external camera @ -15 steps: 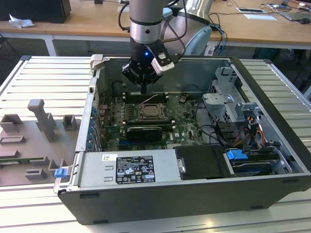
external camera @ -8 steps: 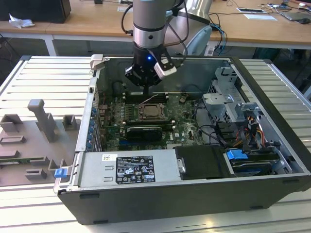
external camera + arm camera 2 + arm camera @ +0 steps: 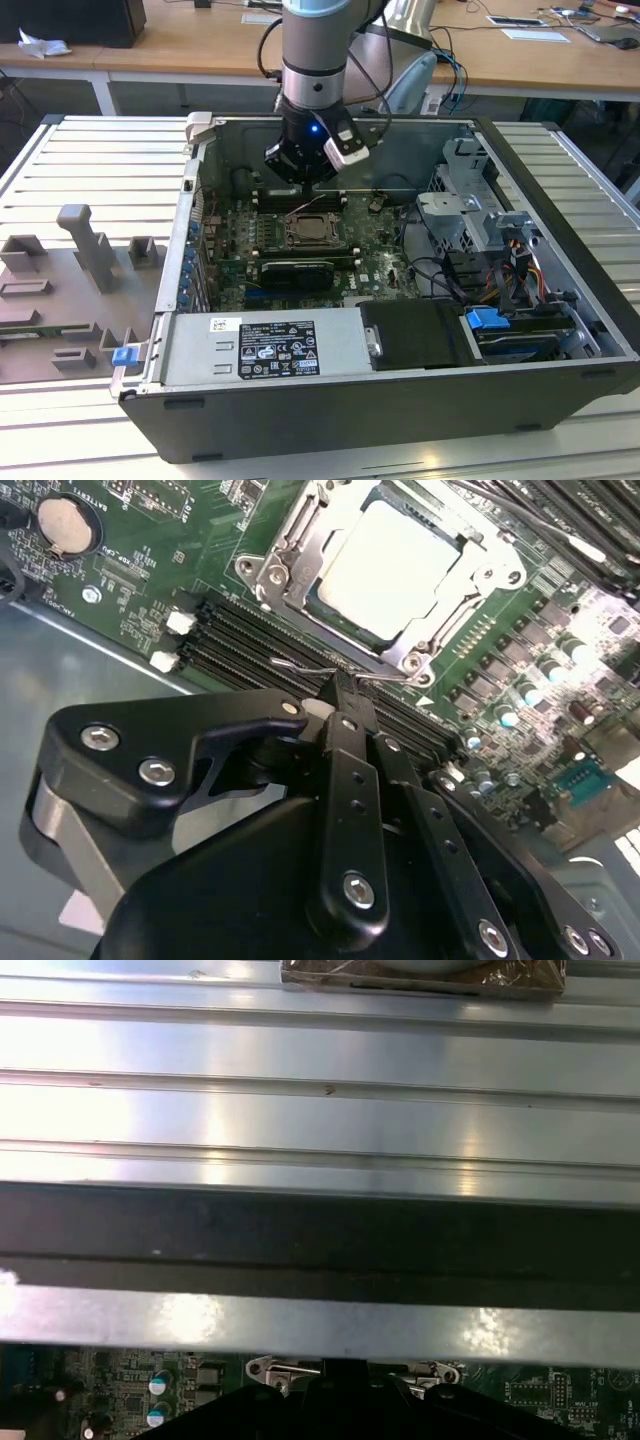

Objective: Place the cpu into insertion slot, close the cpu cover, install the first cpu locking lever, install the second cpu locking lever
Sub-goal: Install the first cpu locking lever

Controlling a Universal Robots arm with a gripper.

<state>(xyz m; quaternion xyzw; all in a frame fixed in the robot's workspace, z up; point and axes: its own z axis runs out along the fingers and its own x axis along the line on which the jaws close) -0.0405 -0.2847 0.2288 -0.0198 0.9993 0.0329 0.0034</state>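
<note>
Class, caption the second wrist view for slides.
Black gripper pinches thin wire locking lever beside pale silvery cpu under silver cover frame.

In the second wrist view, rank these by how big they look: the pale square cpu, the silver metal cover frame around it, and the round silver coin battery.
1. silver metal cpu cover frame
2. pale square cpu, inside the frame's window
3. round silver coin battery, clearly smallest

Little text can be read with confidence. In the exterior view, a black-and-white label [image 3: 262, 350] on the grey metal housing [image 3: 190, 352] inside the computer case carries print and symbols too small to make out. In the second wrist view, the white lettering on the green motherboard [image 3: 130, 570] is mostly illegible, but "BATTERY" can be read beside the coin battery.
</note>
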